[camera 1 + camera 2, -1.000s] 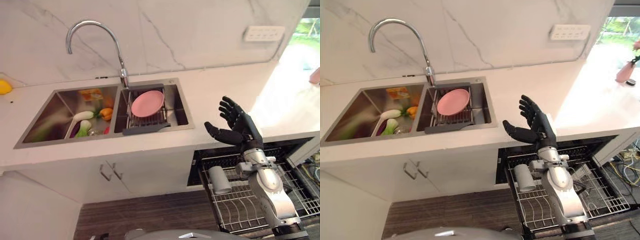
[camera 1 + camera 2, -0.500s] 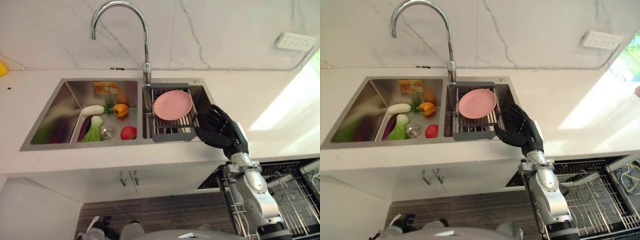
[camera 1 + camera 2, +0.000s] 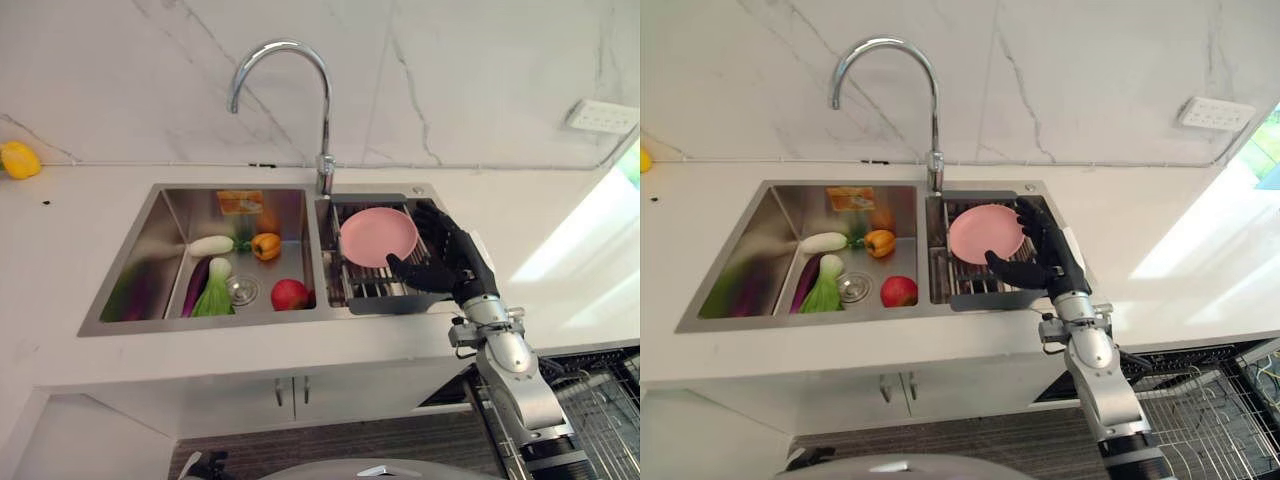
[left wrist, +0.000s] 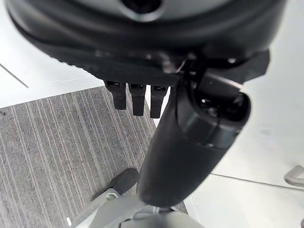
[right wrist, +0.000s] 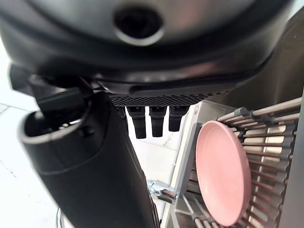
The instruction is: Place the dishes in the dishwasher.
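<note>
The pink plate [image 3: 378, 236] lies on the wire drying rack [image 3: 352, 280] in the right basin of the sink [image 3: 140, 255], close to the basin's back edge below the faucet [image 3: 322, 165]. It is untouched and a cup already lies in the dishwasher.

Change: one second ago the right hand [image 3: 448, 262] was raised with spread fingers above the tabletop [image 3: 560, 275], over the open dishwasher rack [image 3: 610, 405]. It has since crossed to the sink and now sits at the plate's right edge, thumb low near the rack's front rim and fingers extended past the plate's far side. The whole scene has also shifted in the head views, so the camera has turned toward the sink. Judgement: the reach is nearly complete and the grasp is next; the fingers must close across the plate's rim before any lift.

View differences: the right wrist view shows the right hand's fingers [image 5: 151, 122] straight and released, with a clear gap to the plate [image 5: 221, 173], which the head views cannot confirm. The left wrist view shows the left hand [image 4: 190, 142] hanging idle over the floor [image 4: 52, 156], fingers relaxed and empty. The head views alone show the vegetables [image 3: 212, 290] and red fruit [image 3: 289, 294] in the left basin.
</note>
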`<state>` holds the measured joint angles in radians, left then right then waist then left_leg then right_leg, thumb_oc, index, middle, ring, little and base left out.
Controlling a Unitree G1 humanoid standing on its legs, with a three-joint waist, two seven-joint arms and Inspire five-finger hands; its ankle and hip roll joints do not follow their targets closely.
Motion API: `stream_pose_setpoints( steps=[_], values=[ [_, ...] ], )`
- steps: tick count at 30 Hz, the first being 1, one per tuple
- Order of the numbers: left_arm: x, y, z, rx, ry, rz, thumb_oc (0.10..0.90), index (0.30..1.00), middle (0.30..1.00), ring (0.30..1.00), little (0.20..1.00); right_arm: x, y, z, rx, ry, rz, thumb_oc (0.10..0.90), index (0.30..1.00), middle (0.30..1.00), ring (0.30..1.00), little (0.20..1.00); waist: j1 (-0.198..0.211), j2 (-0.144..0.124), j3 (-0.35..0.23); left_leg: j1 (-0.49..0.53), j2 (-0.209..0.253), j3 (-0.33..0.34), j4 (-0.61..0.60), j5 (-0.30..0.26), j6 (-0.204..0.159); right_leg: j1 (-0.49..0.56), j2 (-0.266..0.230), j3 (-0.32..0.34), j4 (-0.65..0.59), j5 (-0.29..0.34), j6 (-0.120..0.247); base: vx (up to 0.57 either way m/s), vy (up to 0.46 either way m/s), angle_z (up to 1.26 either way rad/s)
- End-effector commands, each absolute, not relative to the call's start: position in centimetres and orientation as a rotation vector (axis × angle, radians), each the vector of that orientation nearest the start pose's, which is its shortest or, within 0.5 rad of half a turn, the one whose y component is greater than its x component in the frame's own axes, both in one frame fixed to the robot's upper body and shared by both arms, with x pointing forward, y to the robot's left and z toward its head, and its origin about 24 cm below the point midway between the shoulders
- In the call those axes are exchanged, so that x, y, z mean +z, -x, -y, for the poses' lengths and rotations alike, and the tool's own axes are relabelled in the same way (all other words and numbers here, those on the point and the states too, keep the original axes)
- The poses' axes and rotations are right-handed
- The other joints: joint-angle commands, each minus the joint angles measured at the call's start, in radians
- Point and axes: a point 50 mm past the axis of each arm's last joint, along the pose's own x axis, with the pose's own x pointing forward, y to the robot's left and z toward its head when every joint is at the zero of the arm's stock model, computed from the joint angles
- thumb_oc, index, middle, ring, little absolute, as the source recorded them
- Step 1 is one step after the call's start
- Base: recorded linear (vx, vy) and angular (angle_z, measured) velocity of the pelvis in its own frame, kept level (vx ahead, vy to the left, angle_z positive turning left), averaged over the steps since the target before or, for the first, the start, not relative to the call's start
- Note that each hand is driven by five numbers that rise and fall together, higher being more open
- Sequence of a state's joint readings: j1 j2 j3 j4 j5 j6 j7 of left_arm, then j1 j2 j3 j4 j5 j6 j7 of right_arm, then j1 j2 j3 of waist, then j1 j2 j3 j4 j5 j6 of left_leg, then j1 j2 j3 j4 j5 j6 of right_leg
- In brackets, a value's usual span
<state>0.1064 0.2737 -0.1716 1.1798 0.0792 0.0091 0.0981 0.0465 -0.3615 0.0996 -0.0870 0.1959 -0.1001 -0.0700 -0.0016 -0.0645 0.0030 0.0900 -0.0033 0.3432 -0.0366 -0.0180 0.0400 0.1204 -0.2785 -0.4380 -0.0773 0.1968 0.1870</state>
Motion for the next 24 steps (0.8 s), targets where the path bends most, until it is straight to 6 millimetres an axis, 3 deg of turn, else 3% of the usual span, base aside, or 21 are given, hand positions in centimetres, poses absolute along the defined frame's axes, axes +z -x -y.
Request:
stream_pose_setpoints(
  steps=[1, 6, 14, 24],
  values=[
    [-16.3, -7.3, -23.3, -0.002, -0.443, -1.23, 0.8, 0.9, 0.9, 0.9, 0.9, 11.9, -25.5, 21.4, -0.011, 0.297, 0.366, 0.8, 0.9, 0.9, 0.9, 0.9, 0.02, 0.045, -0.022, 0.029, 0.175, -0.036, -0.023, -0.019, -0.129, -0.011, 0.048, -0.016, 0.016, -0.196, -0.004, 0.05, -0.02, -0.1],
    [-16.3, -7.2, -23.3, -0.001, -0.437, -1.23, 0.8, 0.9, 0.9, 0.9, 0.9, 11.9, -25.6, 21.9, -0.018, 0.357, 0.366, 0.8, 0.9, 0.9, 0.9, 0.9, 0.023, 0.05, -0.022, 0.033, 0.18, -0.036, -0.023, -0.017, -0.133, -0.007, 0.055, -0.011, 0.008, -0.199, -0.006, 0.03, -0.016, -0.09],
    [-16.4, -6.6, -23.5, -0.026, -0.459, -1.251, 0.8, 0.9, 0.9, 0.9, 0.9, 12.3, -25.9, 23.2, -0.018, 0.597, 0.357, 0.8, 0.9, 0.9, 0.9, 0.9, 0.026, 0.059, -0.021, 0.033, 0.183, -0.033, -0.027, -0.013, -0.137, -0.003, 0.061, -0.009, -0.001, -0.204, -0.008, 0.0, -0.004, -0.02],
    [-16.5, -6.6, -23.3, -0.066, -0.495, -1.249, 0.8, 0.9, 0.9, 0.9, 0.9, 13.1, -27.4, 21.9, 0.011, 0.728, 0.411, 0.8, 0.9, 0.9, 0.9, 0.9, 0.036, 0.068, -0.023, 0.03, 0.184, -0.04, -0.029, -0.009, -0.139, 0.0, 0.061, -0.013, -0.002, -0.207, -0.011, 0.0, 0.0, 0.0]
  ],
)
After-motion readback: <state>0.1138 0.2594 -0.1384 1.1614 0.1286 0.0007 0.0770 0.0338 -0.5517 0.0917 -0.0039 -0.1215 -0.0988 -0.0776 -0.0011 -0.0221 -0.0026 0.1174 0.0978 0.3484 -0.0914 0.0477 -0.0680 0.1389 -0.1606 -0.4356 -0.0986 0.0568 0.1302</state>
